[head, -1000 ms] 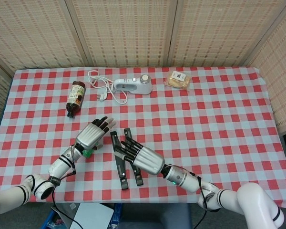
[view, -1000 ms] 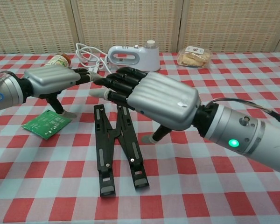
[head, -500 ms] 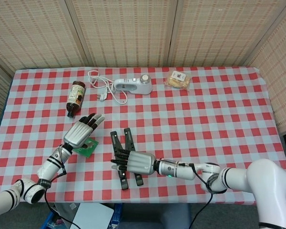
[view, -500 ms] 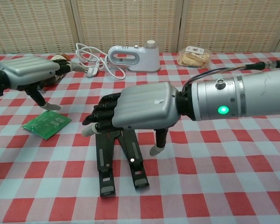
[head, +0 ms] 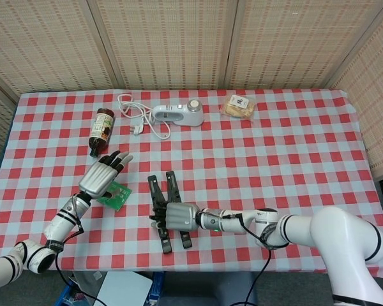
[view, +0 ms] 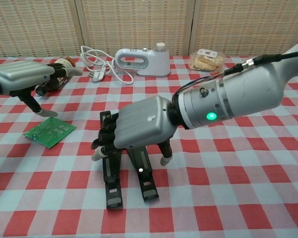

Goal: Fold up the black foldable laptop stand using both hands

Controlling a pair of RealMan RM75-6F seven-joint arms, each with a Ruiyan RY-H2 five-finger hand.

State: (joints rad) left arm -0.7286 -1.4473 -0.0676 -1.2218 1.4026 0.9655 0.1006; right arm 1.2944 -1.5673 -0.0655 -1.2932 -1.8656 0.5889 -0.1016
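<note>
At the far left the left hand [head: 101,176] hovers above the checked surface [head: 293,159], its ribbed silver back up and its dark fingers [head: 118,159] spread apart, holding nothing — it has pulled back toward the brown bottle [head: 101,130] since a moment ago. Just under it lies a small green circuit board [view: 49,132], flat and rectangular. Further back sit a white coiled cable [head: 137,115] and a glossy white appliance [head: 177,115].

Near the front edge lies the black laptop stand [view: 113,186], two slim matte bars meeting in a narrow V. The right hand [view: 139,129] has dropped low over it and turned, its fingers [view: 105,137] still open, reaching down over the left bar; whether they truly grip it I cannot tell. Beyond, a clear snack packet [head: 239,106].
</note>
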